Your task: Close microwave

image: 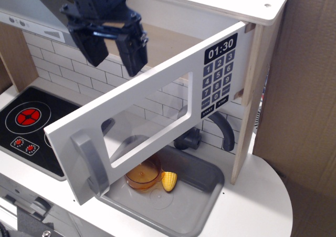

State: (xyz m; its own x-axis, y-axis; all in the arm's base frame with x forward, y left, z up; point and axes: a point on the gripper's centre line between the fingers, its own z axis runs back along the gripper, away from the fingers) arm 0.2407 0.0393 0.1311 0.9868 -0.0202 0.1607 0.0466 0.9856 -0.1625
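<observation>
The microwave (210, 16) is a pale wood box at the top of the toy kitchen. Its white door (152, 111) with a clear window stands swung wide open toward me. The grey bar handle (90, 161) is at the door's near left end. The black keypad (219, 74) reads 01:30 near the hinge side. My black gripper (115, 61) hangs open and empty just above and behind the door's top edge, left of the middle. Its two fingers point down and are apart.
A black stovetop (29, 126) with a red burner lies at the left. A grey sink (184, 195) below the door holds an amber cup (142, 176) and a yellow corn piece (169, 181). A grey faucet (223, 129) rises behind it. Cardboard (307, 90) stands at the right.
</observation>
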